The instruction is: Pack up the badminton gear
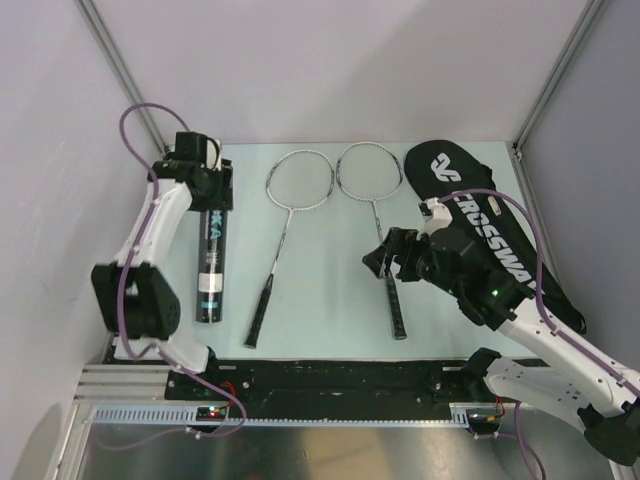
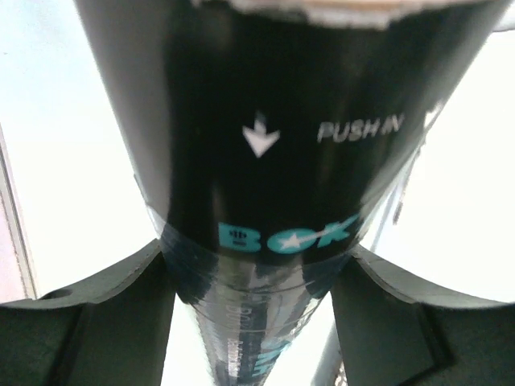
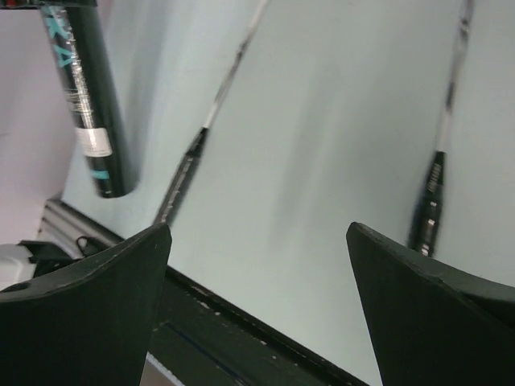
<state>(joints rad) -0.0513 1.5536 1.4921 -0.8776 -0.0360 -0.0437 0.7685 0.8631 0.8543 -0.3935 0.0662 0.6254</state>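
Fingers of the left gripper (image 2: 256, 248) press on both sides of the black tube (image 1: 211, 260) close to its far end, in the upper left of the top view. It is a moderate grip closed around the round body. I think this hold is there to lift and move the tube; "PUSH IN" and a white arrow are printed just there. The tube is a smooth, glossy, stiff cylinder with teal letters, and its held end is raised above the pale matt table (image 1: 325, 290). A white piece (image 1: 212, 150) sits at its far end; I cannot tell if this is a cap or a shuttlecock. The right gripper (image 3: 257, 233) is spread wide and holds nothing. It hovers in the centre-right of the top view, high over the handle end of the right-hand racket (image 1: 376, 212), probably to take it next. The left-hand racket (image 1: 285, 225) lies beside it, apart. Both have thin silver shafts, oval strung heads and black wrapped handles. The racket bag (image 1: 440, 165) lies at the right edge: soft black cloth, flat, with white "CROSSWAY" letters, partly under the right arm.
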